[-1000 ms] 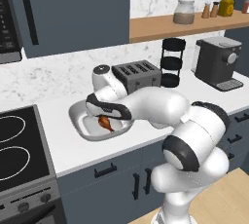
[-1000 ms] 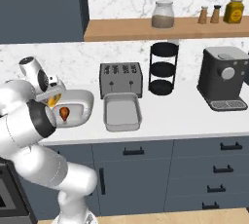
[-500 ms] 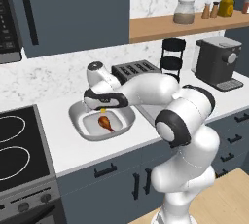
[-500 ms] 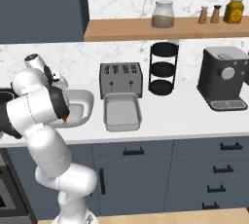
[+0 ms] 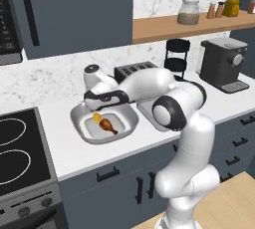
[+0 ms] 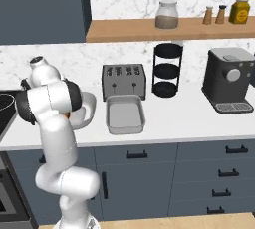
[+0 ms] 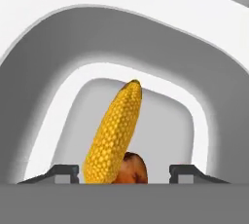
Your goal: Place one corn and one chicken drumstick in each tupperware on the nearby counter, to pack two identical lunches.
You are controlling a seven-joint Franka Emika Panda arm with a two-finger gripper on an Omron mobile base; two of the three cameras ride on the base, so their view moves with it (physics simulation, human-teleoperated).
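Observation:
The deep rounded tupperware tub (image 5: 79,123) sits on the white counter (image 5: 60,148) left of the toaster. Inside it lie a reddish-brown chicken drumstick (image 5: 106,125) and a yellow corn (image 5: 96,117), touching each other. In the hand view the corn (image 7: 114,130) leans over the drumstick (image 7: 133,169) on the tub floor (image 7: 165,121). My gripper (image 5: 95,108) hangs just above the tub's back part, open (image 7: 124,172), its fingertips (image 7: 63,172) wide of the corn on both sides. The shallower rectangular tupperware tray (image 6: 124,114) stands bare to the right, before the toaster.
A dark toaster (image 6: 123,80) stands behind the tray, with a black tiered rack (image 6: 168,71) and a coffee machine (image 6: 231,81) further right. A stove top (image 5: 15,148) borders the counter on the left. The wooden shelf (image 6: 164,28) with jars hangs above.
My elbow has swung forward while the hand stayed over the tub. A corn now shows in the tub beside the drumstick.

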